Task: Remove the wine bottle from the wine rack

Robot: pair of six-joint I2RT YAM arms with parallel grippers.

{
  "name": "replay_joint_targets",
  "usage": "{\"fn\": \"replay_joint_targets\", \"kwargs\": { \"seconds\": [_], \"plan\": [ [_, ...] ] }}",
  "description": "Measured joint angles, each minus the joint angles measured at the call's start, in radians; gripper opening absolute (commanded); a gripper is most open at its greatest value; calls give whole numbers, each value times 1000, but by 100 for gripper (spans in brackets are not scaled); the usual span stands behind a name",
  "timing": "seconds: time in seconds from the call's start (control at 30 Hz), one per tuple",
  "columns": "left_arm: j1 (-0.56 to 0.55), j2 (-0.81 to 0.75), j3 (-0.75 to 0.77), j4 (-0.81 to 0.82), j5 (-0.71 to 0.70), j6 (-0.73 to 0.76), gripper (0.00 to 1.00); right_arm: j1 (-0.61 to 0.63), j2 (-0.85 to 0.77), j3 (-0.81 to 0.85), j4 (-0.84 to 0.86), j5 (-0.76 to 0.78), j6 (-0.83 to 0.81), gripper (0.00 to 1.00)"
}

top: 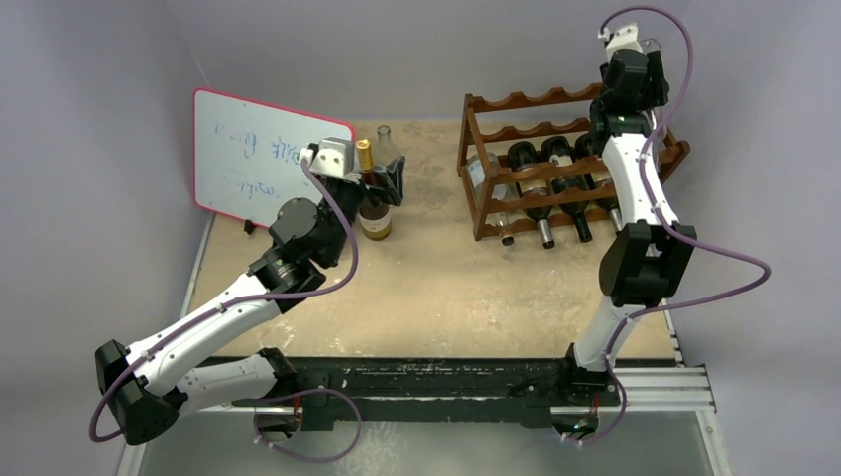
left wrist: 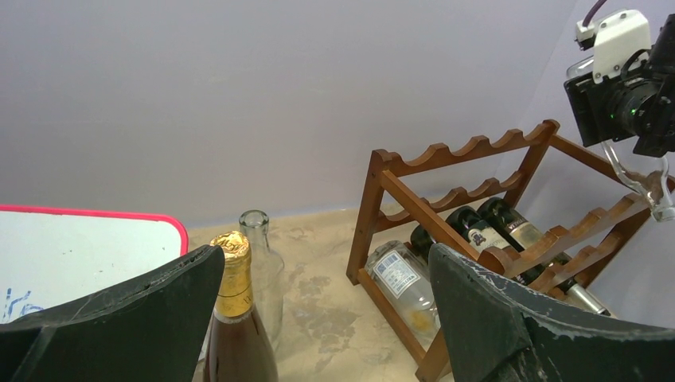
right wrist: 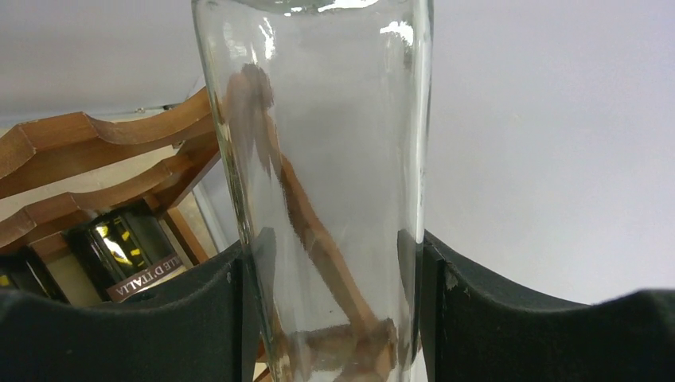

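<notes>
The reddish-brown wine rack [top: 526, 99] stands at the back right, with several bottles lying in its lower tiers. My right gripper [top: 643, 61] is raised above the rack's right end, shut on a clear glass wine bottle [right wrist: 318, 159]. Both pads [right wrist: 231, 310] press the glass, and the rack [right wrist: 95, 135] shows behind and through it. In the left wrist view that clear bottle [left wrist: 641, 179] hangs under the right gripper, over the rack [left wrist: 462, 151]. My left gripper [left wrist: 326, 259] is open at the left, with a gold-foiled amber bottle [left wrist: 232, 318] standing by its left finger.
A red-edged whiteboard [top: 248, 159] leans at the back left. An empty clear bottle [left wrist: 259, 255] stands behind the amber bottle [top: 373, 198]. Dark bottles [top: 540, 193] and a labelled clear one [left wrist: 402, 282] lie in the rack. Walls close in at the back and sides.
</notes>
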Motion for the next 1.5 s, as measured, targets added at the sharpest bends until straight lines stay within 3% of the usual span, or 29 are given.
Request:
{"fn": "replay_joint_targets", "kwargs": {
  "seconds": [0.47,0.9,1.23,1.5],
  "plan": [
    [0,0,0,3,0,0,100,1,-54,25,-45,4,79,0],
    [0,17,0,3,8,-4,100,2,-237,76,-331,-66,344,0],
    [-3,20,-64,118,109,-3,100,2,-333,104,-541,-349,619,0],
    [-50,37,-76,161,246,14,99,2,-435,4,-554,-666,837,0]
  ]
}}
